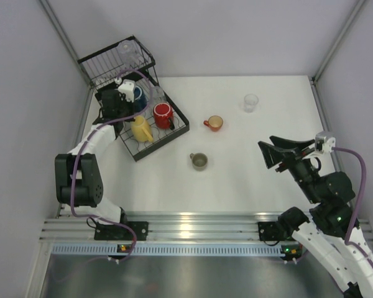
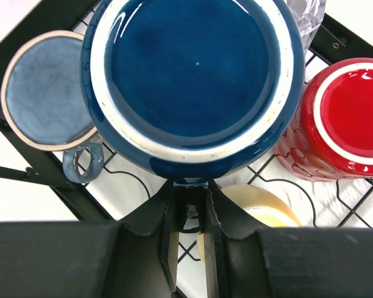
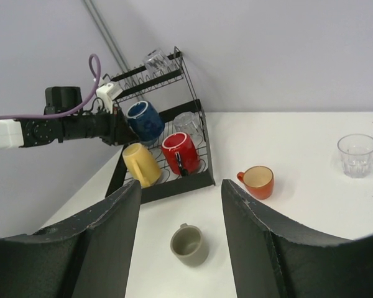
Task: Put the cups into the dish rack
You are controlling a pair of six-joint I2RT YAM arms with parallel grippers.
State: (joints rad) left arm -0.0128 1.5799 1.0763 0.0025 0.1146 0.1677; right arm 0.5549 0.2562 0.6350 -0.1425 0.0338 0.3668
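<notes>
The black wire dish rack (image 1: 173,135) stands at the far left. My left gripper (image 1: 125,94) is shut on the handle of a dark blue mug (image 2: 196,81) and holds it bottom-up over the tray part. In the tray lie a red mug (image 1: 163,115), a yellow mug (image 1: 141,129), a pale blue mug (image 2: 46,90) and a clear tumbler (image 3: 188,123). Another tumbler (image 1: 127,49) sits in the basket part. An orange-red cup (image 1: 214,123), an olive-grey mug (image 1: 199,161) and a clear tumbler (image 1: 251,102) stand on the table. My right gripper (image 1: 267,149) is open and empty, to the right of them.
Grey walls close in the table on the left, back and right. A metal rail (image 1: 193,226) with both arm bases runs along the near edge. In the right wrist view the olive-grey mug (image 3: 189,244) sits below and between my open fingers.
</notes>
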